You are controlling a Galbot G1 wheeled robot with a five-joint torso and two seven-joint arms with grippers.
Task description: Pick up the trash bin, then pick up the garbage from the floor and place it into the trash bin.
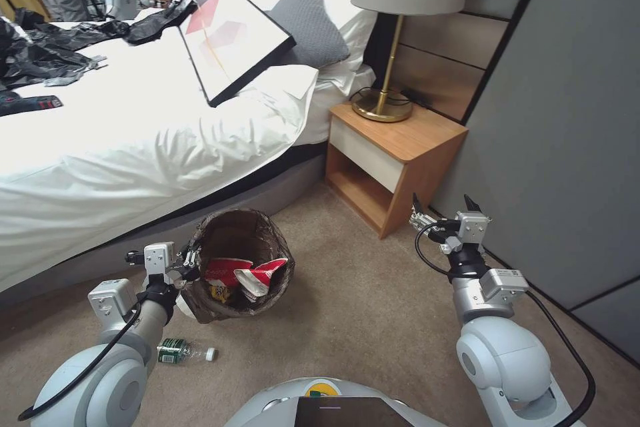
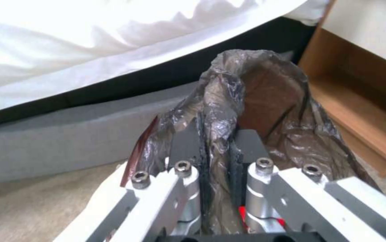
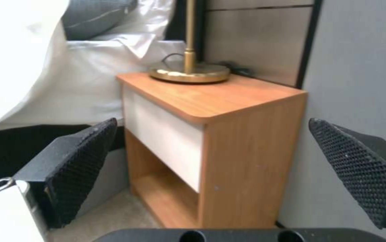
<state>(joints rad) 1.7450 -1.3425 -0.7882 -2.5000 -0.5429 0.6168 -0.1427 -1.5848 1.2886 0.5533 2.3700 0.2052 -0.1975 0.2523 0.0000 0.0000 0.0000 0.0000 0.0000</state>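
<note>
Gripping the bag-lined rim of the trash bin (image 1: 239, 266), the left claw (image 1: 191, 260) is pressed together on the near-left edge, its fingers (image 2: 188, 148) pinching a fold of the brown liner (image 2: 229, 111) between them. That hold seems meant to carry the bin while keeping its mouth open and tipped toward the robot, so litter can drop in; red-and-white wrappers (image 1: 250, 274) and a yellow wrapper (image 1: 220, 292) already lie inside. The left arm reaches forward low, elbow bent, wrist level with the rim. Just below and behind that claw, a small plastic bottle (image 1: 183, 350) lies on the floor (image 1: 347, 320), not yet collected.

The right claw (image 1: 443, 208) hangs spread wide and empty, well apart from the bin, forearm held about level with the fingertips (image 3: 78, 164) pointing ahead. Beyond it stands the nightstand (image 3: 229, 134) carrying a brass lamp (image 1: 390, 34); the bed (image 1: 133, 140) runs past the bin on the far side of the left claw.
</note>
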